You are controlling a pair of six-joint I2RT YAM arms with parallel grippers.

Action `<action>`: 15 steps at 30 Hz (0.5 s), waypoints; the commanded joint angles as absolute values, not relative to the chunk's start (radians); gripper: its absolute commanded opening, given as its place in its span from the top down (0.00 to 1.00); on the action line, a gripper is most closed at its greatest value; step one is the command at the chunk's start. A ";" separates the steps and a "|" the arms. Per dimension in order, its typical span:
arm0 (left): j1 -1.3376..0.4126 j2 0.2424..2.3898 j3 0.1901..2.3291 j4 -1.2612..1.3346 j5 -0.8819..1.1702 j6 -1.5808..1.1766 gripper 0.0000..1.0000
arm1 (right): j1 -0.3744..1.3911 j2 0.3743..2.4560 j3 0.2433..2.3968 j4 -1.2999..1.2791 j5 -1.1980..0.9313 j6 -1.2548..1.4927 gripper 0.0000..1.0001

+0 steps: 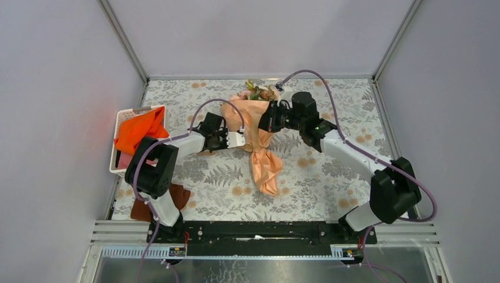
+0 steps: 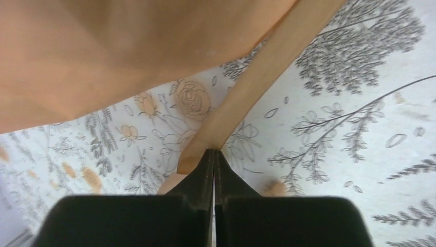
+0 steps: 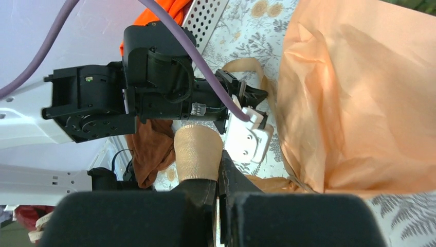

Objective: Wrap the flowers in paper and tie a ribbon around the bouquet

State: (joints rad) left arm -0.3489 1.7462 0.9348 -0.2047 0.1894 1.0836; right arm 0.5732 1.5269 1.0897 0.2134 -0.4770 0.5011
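Left claw (image 2: 214, 153): shut tight, tips nipping the ribbon (image 2: 267, 72) close to one end; strip running off slantwise beside the paper's edge.
Right claw (image 3: 220, 167): shut as well, a broad fold of the same ribbon rising out of the pinch.
Bouquet (image 1: 255, 127): lying on the surface (image 1: 318, 171) between both claws, flowers (image 1: 257, 91) at the far end, crumpled tail toward the arms.
Paper (image 3: 360, 103): wrapped loosely, wide fold facing the right claw.
Risk, slip: shallow-looking bite on the left; likely to pull free once tension comes on.
Risk, unwrap: nothing pinning the cone; a ribbon pull could drag or roll it and let the paper spring open.
Risk, tear: thin crinkly sheet; a sharp tug could rip it.
Risk, snag: claws close together, purple cable (image 3: 203, 62) near the ribbon loop.
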 commanded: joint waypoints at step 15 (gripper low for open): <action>-0.212 1.926 0.752 0.166 -0.202 1.141 1.00 | 0.133 1.062 0.664 -0.029 -0.389 0.562 1.00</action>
State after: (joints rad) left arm -0.2558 1.8618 0.8169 0.2512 -0.2184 1.1736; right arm 0.2016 1.1019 0.7464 -0.0269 -0.3752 0.5297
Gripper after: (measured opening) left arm 0.006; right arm 0.011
